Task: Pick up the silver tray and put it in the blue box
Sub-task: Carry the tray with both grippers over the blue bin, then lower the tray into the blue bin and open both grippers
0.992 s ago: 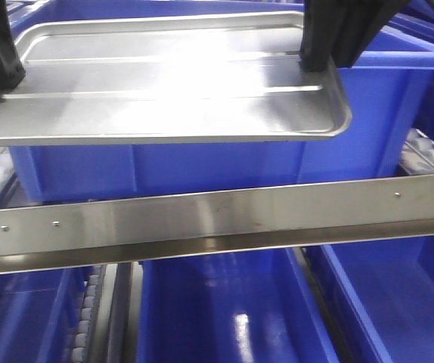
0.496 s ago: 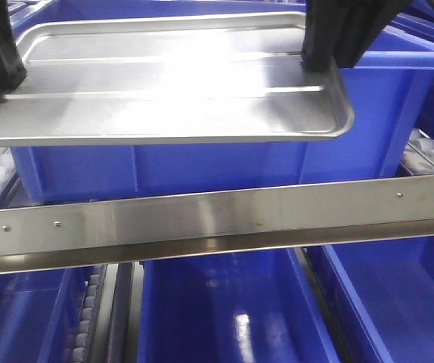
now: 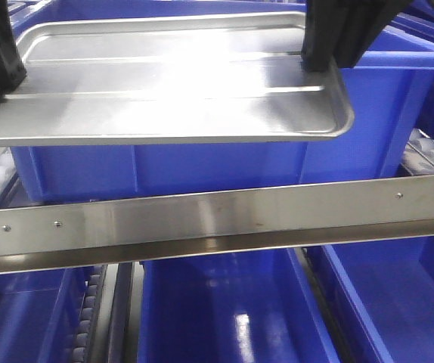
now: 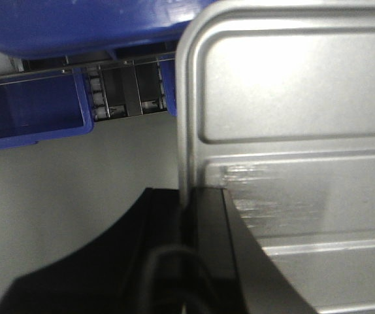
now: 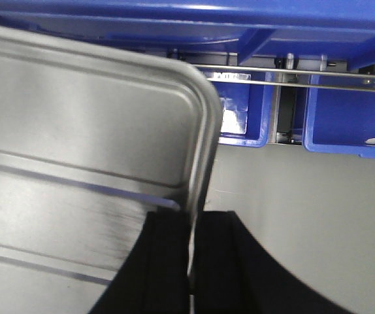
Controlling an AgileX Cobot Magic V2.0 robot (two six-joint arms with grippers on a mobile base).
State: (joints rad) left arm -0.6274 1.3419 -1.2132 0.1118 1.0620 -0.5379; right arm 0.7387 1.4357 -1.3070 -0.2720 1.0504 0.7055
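Front view: silver tray [image 3: 164, 83] is held roughly level over the blue box [image 3: 368, 113], its near edge overhanging the box's front wall, with the blue wall below down to the steel rail [image 3: 217, 219]. Left claw [image 3: 4, 72] and right claw [image 3: 319, 60] come down onto the short ends; both arms are cut off at the top.
Left wrist view: claw clamped across the tray's left rim, a finger on each side.
Right wrist view: claw pinching the right rim likewise. The tray appears clear of the box lip; its far edge shows in the front view.

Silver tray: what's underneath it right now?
The blue box sits below the silver tray; its front wall and right rim show. The tray covers most of the box's opening, so its inside cannot be seen.
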